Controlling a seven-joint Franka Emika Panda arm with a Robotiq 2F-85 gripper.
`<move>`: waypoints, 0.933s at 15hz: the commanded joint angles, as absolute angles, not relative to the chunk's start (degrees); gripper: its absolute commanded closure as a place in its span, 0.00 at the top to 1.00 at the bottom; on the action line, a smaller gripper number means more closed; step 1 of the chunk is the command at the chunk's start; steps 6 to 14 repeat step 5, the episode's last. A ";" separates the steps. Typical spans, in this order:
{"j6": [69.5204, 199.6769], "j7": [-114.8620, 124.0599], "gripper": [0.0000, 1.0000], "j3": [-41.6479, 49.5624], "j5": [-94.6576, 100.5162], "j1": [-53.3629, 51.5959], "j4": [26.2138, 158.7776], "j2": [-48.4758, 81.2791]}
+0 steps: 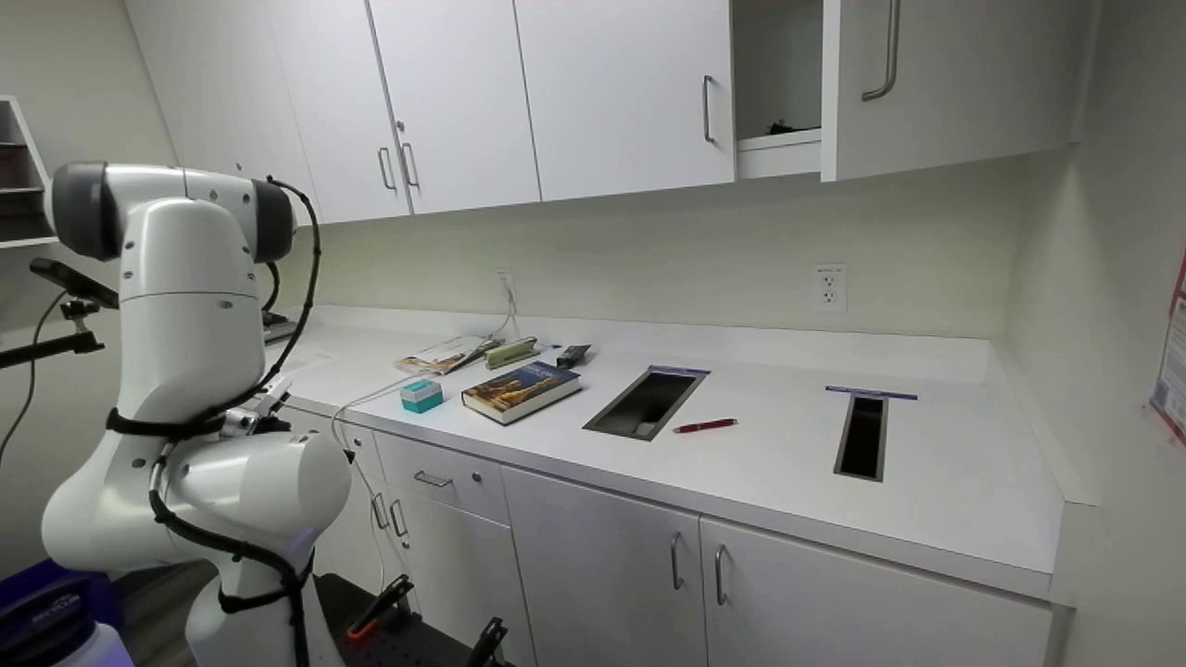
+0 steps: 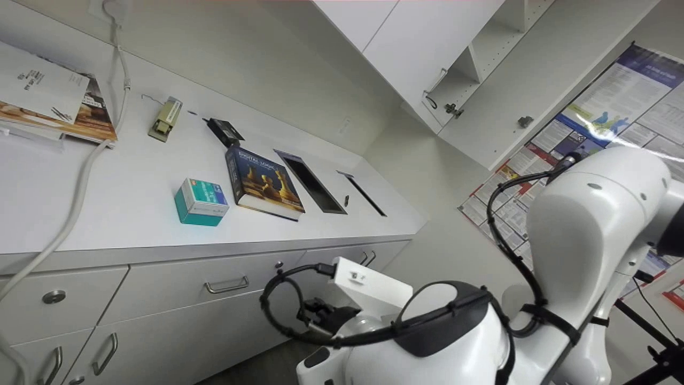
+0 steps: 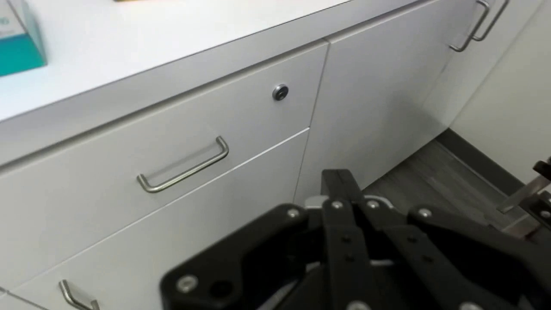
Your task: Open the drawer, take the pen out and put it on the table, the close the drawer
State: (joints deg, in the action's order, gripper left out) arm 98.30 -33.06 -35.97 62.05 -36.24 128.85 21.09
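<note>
The drawer is closed. Its flat white front with a bar handle and round lock shows in the wrist view (image 3: 254, 116) and in both exterior views (image 1: 398, 459) (image 2: 165, 291); its inside is hidden. The thin red pen (image 1: 706, 426) lies on the white table (image 1: 760, 482), between the two dark cut-outs; it looks small and dark in an exterior view (image 2: 347, 201). My gripper (image 3: 340, 176) is shut with nothing between its fingertips. It hangs in front of the cabinet fronts, apart from them, and to the right of and below the drawer handle in the wrist view.
On the table are a teal box (image 1: 422, 396), a thick book (image 1: 521, 391), a green stapler (image 1: 510, 352), a black device (image 1: 573, 355), magazines (image 1: 449, 354) and a white cable (image 2: 80, 198). An upper cabinet door (image 1: 954, 83) stands open. Cabinet doors with handles flank the drawer.
</note>
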 commanded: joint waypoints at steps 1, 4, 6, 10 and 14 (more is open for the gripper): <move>96.10 -28.79 0.00 -37.63 53.10 -34.54 132.28 11.51; 95.07 -27.94 0.00 -37.32 48.11 -34.09 133.15 7.00; 94.82 -27.59 0.00 -37.15 47.30 -34.04 133.33 6.00; 94.82 -27.59 0.00 -37.15 47.30 -34.04 133.33 6.00; 94.82 -27.59 0.00 -37.15 47.30 -34.04 133.33 6.00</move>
